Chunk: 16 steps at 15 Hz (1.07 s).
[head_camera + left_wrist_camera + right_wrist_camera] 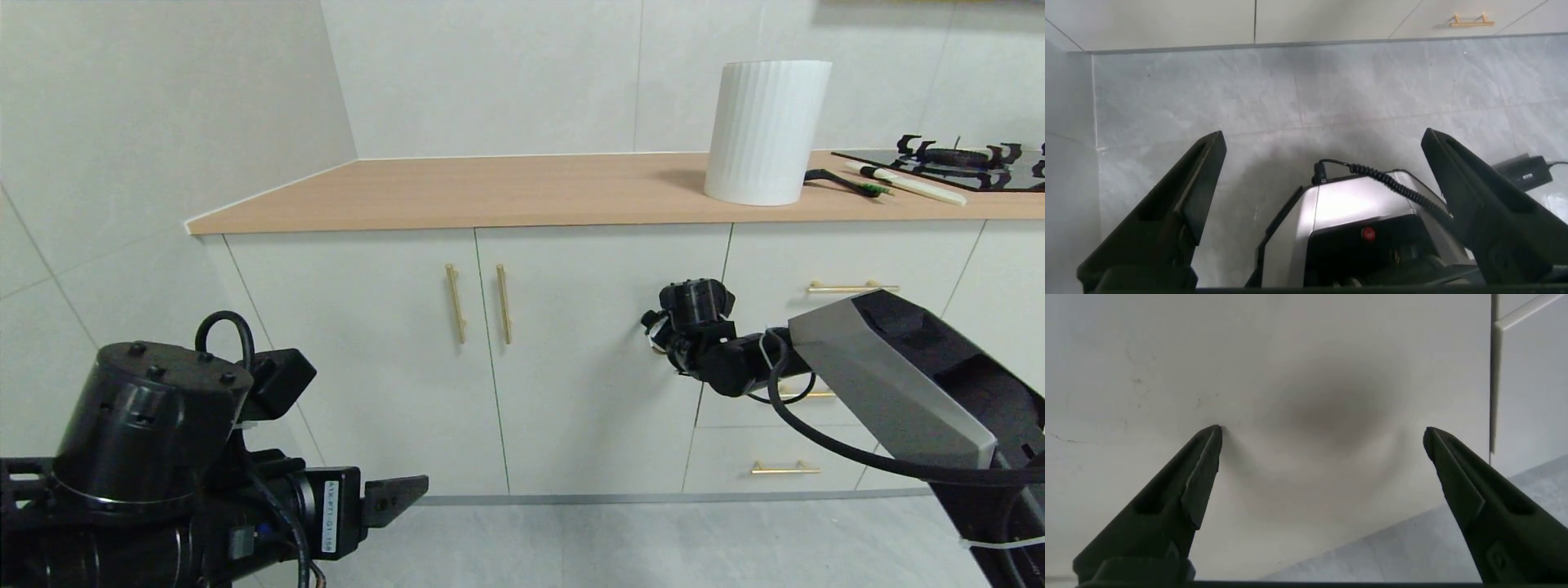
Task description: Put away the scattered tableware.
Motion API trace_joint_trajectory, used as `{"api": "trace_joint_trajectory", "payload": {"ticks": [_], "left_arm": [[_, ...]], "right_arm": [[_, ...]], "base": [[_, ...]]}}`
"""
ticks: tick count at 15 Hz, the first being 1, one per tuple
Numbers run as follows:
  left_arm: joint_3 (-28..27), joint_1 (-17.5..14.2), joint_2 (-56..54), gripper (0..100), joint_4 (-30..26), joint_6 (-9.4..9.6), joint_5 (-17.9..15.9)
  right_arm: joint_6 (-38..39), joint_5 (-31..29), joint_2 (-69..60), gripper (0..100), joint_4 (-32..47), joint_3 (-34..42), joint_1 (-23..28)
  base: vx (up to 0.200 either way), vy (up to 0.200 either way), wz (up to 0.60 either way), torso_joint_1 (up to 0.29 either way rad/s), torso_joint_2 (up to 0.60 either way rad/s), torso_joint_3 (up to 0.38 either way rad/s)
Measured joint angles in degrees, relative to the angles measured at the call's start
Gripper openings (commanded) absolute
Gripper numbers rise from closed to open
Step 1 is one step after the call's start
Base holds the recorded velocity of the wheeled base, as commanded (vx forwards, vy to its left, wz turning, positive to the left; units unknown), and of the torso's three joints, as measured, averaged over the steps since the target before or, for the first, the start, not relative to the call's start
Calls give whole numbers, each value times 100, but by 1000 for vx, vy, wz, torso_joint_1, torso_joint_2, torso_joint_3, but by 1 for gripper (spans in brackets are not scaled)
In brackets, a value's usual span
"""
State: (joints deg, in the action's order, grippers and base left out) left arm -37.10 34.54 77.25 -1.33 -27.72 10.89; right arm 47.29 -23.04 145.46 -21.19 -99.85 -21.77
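Black-handled utensil [845, 181] and cream utensil [906, 184] are laid on the wooden surface [490, 192] just beside the white ribbed holder [766, 131], likely meant for them. Lower, the right end effector [1323, 449] is held released facing a cabinet door [1290, 367]; the left end effector [1323, 151], also released, is seen over the floor [1290, 90].

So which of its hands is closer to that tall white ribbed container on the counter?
Right. The right hand is at the cabinet door, below the white container. The left hand is well above the floor, far off to the left.
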Motion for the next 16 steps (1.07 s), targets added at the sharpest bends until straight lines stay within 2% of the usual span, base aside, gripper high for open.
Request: {"api": "trace_joint_trajectory", "payload": {"ticks": [4,9,11,13,15,16], "left_arm": [[0,0,0,100,0,0,0],[2,-2,-30,100,7,-5,11],[-5,-15,-132,100,10,0,96],[-39,-118,-366,100,133,11,244],[-9,-310,-716,100,291,74,312],[61,-393,-953,100,322,172,325]], "right_arm": [[-7,62,-277,100,-16,341,-46],[-282,701,-1729,100,-43,1869,-350],[-837,1111,-2820,100,-93,2833,-407],[-1816,1402,-4139,100,-134,3839,-440],[-2627,1459,-5439,100,-139,4759,-461],[-2956,1401,-6111,100,-148,5209,-466]], "base": [[0,0,0,0,0,0],[0,0,0,0,0,0],[0,0,0,0,0,0],[0,0,0,0,0,0],[0,0,0,0,0,0],[0,0,0,0,0,0]]}}
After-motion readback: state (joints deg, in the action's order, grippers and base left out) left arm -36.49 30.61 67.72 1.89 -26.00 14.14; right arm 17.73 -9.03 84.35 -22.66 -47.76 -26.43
